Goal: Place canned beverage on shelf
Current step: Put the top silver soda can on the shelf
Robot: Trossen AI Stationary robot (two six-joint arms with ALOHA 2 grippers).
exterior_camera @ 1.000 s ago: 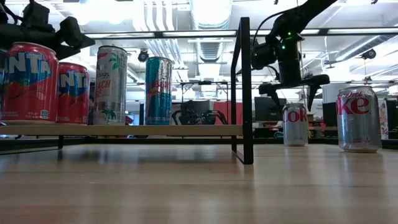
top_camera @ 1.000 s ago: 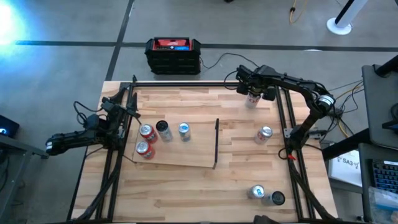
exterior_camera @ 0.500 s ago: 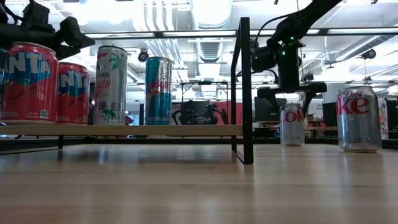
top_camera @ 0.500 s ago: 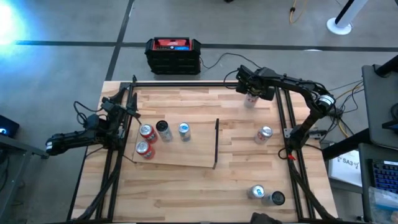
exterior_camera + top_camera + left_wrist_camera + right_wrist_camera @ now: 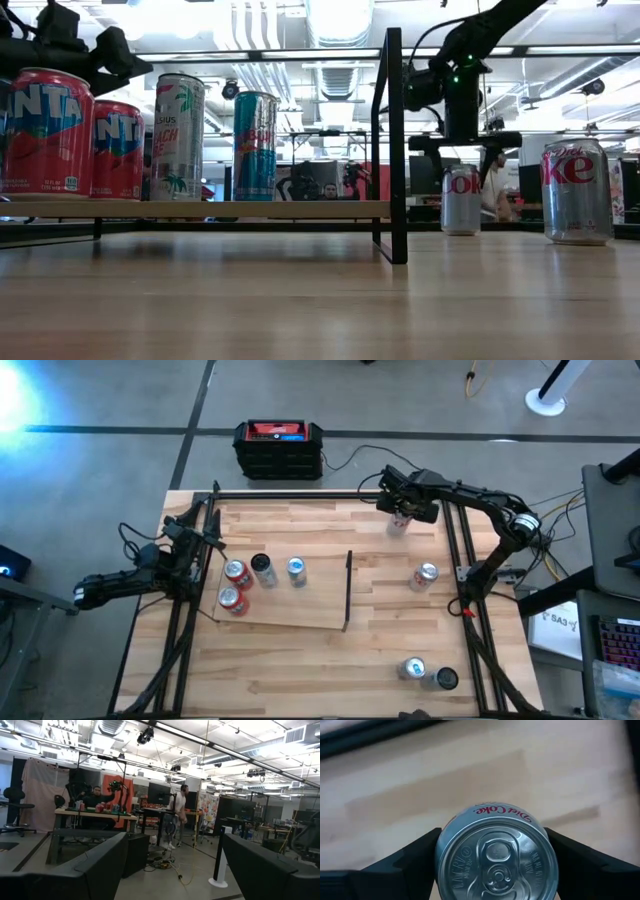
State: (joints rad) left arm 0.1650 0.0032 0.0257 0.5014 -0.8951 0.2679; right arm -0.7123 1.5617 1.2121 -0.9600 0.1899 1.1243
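The right gripper [image 5: 462, 150] has come down over the Diet Coke can [image 5: 461, 200] at the far side of the surface [image 5: 390, 620], and its fingers [image 5: 407, 857] have drawn in from a wide spread. From the right wrist view they now sit against both sides of the can just below its rim, so the grasp looks made or very nearly made. The can stands upright on the wood, not lifted.

That means the pickup is about done, I'd say, and the carry to the shelf [image 5: 320, 595] is what remains. The shelf lies well apart from this can, toward the left side, already bearing two red cans [image 5: 234, 585], a dark-topped can [image 5: 262, 567] and a teal can [image 5: 296, 568]. Its black upright bar [image 5: 348, 590] faces the right arm's side, something to clear.

The left gripper [image 5: 205, 535] waits at the left edge, mostly open and empty.
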